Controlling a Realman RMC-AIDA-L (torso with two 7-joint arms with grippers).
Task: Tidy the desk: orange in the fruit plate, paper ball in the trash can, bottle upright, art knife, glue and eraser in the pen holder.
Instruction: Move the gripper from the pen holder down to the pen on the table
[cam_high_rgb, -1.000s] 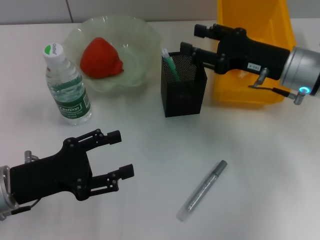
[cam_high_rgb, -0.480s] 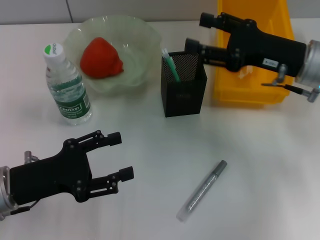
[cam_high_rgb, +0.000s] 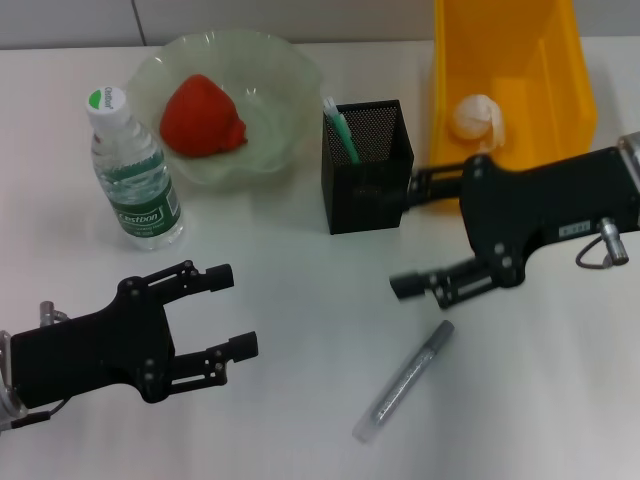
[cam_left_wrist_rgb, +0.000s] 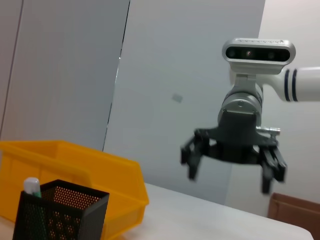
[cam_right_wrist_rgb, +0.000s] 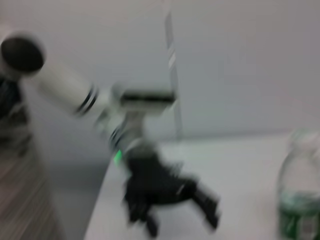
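Above the table (cam_high_rgb: 300, 290), just past the art knife (cam_high_rgb: 404, 381), my right gripper (cam_high_rgb: 410, 235) hangs with fingers spread, grasping nothing. My left gripper (cam_high_rgb: 228, 310) hovers near the bottle (cam_high_rgb: 132, 170), fingers released too.

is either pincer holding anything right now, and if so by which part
Nothing is held. The right pincer is open, above the table beside the pen holder; the left pincer is open too, with nothing between its fingers.

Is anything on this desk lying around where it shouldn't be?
Yes: a silver knife lies flat on the table instead of standing in the black pen holder. The bottle stands upright, and the paper ball sits in the yellow bin.
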